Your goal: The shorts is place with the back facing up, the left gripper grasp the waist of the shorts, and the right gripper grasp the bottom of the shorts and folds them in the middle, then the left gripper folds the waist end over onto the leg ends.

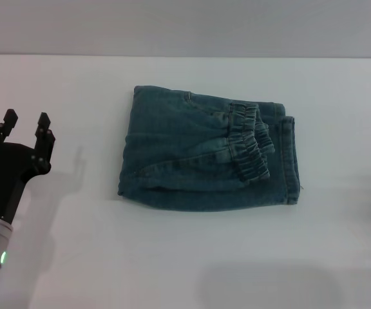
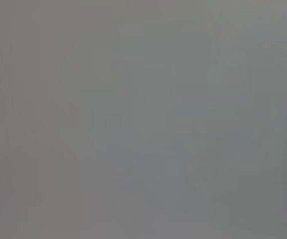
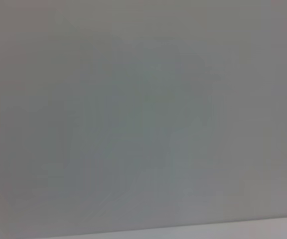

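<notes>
Folding looks finished: white table (image 1: 57,270) bearing the shorts (image 1: 192,161) mid-surface as a compact double-folded bundle, the waist of the shorts (image 1: 250,141) laid over toward the leg ends (image 1: 291,161). No containers anywhere. At the near left edge, well apart from the denim, the left gripper (image 1: 23,129), prongs spread, empty. Out of view: right gripper.

A bare lab-like test bench: a plain white table (image 1: 172,257) fills the frame, meeting a blank grey wall (image 1: 185,26) along the top; nothing homely shows
</notes>
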